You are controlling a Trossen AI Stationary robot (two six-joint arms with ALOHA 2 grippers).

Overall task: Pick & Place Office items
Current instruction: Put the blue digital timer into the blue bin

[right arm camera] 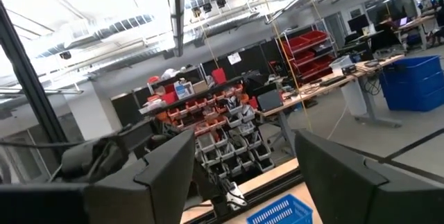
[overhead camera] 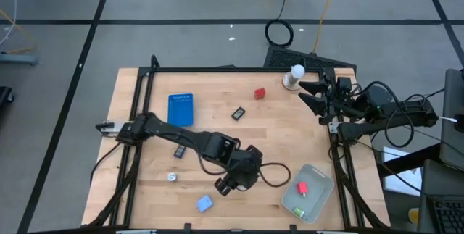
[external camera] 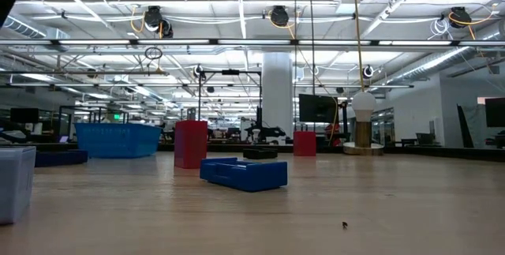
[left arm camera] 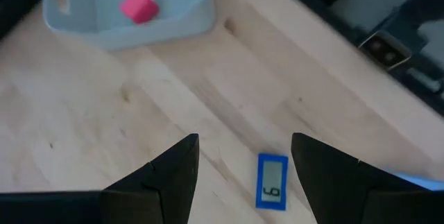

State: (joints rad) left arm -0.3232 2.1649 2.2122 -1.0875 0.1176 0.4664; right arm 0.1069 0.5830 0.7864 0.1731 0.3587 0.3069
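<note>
The office items are scattered over the wooden table (overhead camera: 290,140). A red block (overhead camera: 259,93) lies toward the far edge, near the white knob-topped stand (overhead camera: 294,77) at the far right corner. A small black device with a grey screen lies just beside the table's middle, between the red block and the left arm. A blue perforated basket (overhead camera: 180,109) rests on the left half of the table. A small dark item (overhead camera: 179,151) lies close against the left arm's forearm. A silvery-white piece (overhead camera: 172,177) sits near the front left edge. A small blue block (overhead camera: 204,203) lies near the front edge, just beside the left gripper.

In the left wrist view, a small blue tag bearing a numeral (left arm camera: 272,180) lies flat on the wood, in the gap between the two fingers and apart from both.

The translucent tray (overhead camera: 321,183) stands at the front right corner. It holds a pink-red block (overhead camera: 301,188) and a green piece (overhead camera: 299,211), apart from each other.

The left gripper (overhead camera: 230,185) reaches over the front middle of the table, between the small blue block and the tray. Its fingers (left arm camera: 173,175) are spread and hold nothing.

The right gripper (overhead camera: 310,93) waits at the far right edge, just beside the white stand. Its fingers (right arm camera: 166,161) are spread, with nothing between them; they point inward across the table.
</note>
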